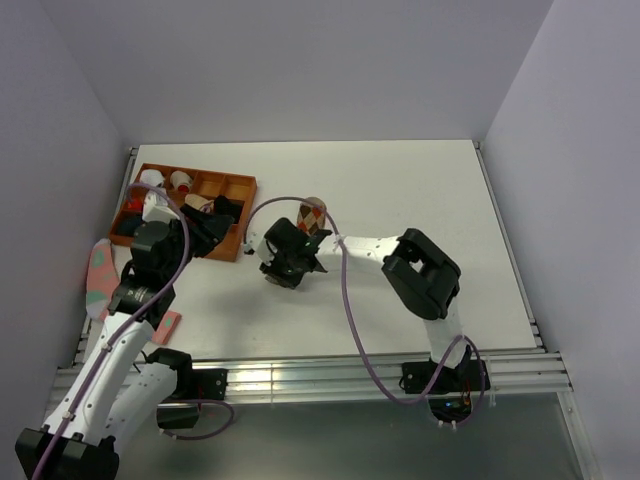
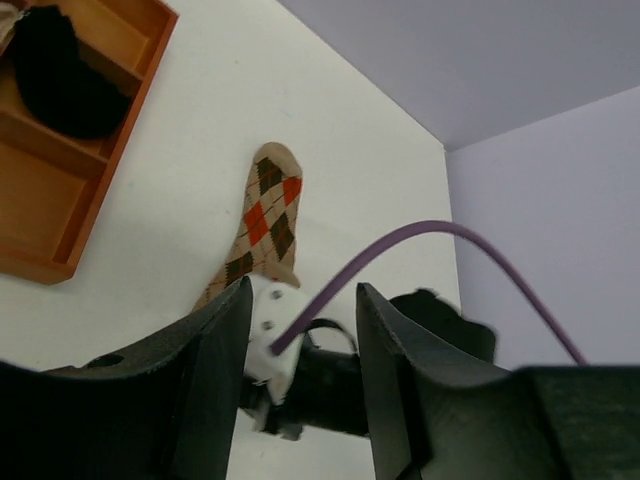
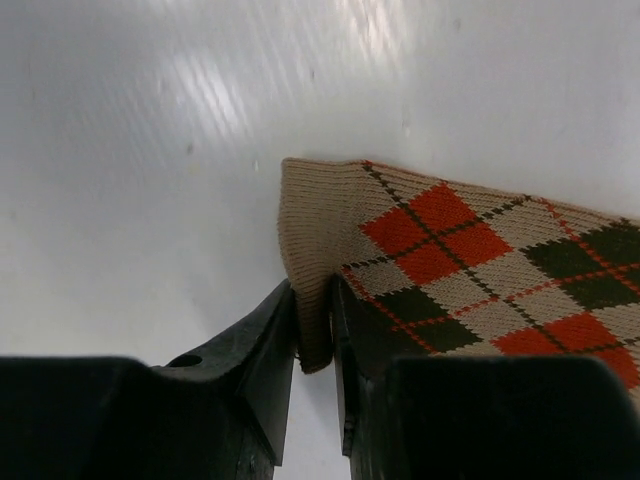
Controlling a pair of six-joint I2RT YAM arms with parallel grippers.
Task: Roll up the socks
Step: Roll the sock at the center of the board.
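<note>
Right gripper (image 3: pixel 312 330) nipped narrow on one end of the sock (image 3: pixel 470 260), likely to start rolling; left gripper (image 2: pixel 302 300) gapes empty, standing by

Soft knitted cloth for the argyle sock (image 3: pixel 470 250), finely ribbed at the cuff. Smooth white table (image 3: pixel 150 150), faintly glossy (streaks of glare). Matt black plastic fingers (image 3: pixel 262 345), slightly grainy. Silvery metal rail (image 1: pixel 300 374). Smooth orange tray (image 2: pixel 35 215), matt.

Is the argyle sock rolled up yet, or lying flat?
Flat, unrolled: the argyle sock lies spread full length on the table, one end pinched in the right tool.
</note>
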